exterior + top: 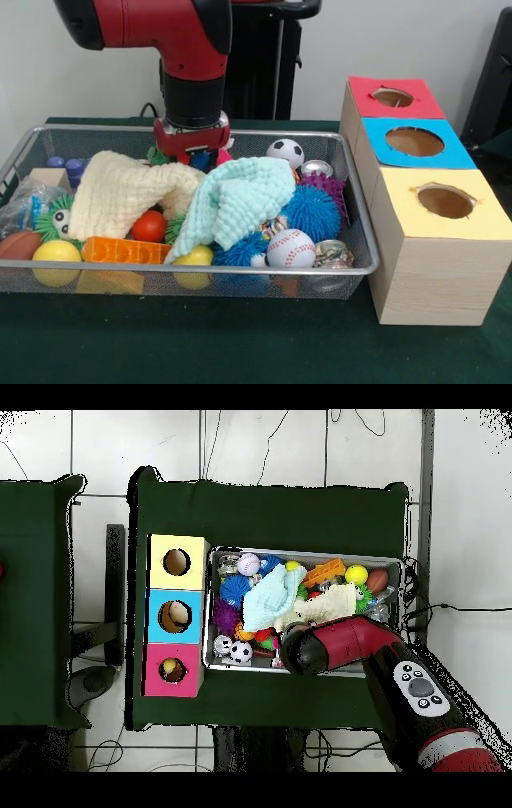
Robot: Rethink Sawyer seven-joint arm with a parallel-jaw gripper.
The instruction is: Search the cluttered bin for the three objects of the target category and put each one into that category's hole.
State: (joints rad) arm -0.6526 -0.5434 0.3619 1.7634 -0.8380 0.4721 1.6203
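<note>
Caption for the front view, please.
Tool lowered into the far side of the cluttered bin, beside three boxes with holes, red hole farthest.

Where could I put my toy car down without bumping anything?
On the green table in front of the bin, or on the strip beside the yellow box. Inside the bin it is packed: cloths, balls and the gripper fill it. The gap between bin and boxes is narrow.

No text, label or number is legible.
</note>
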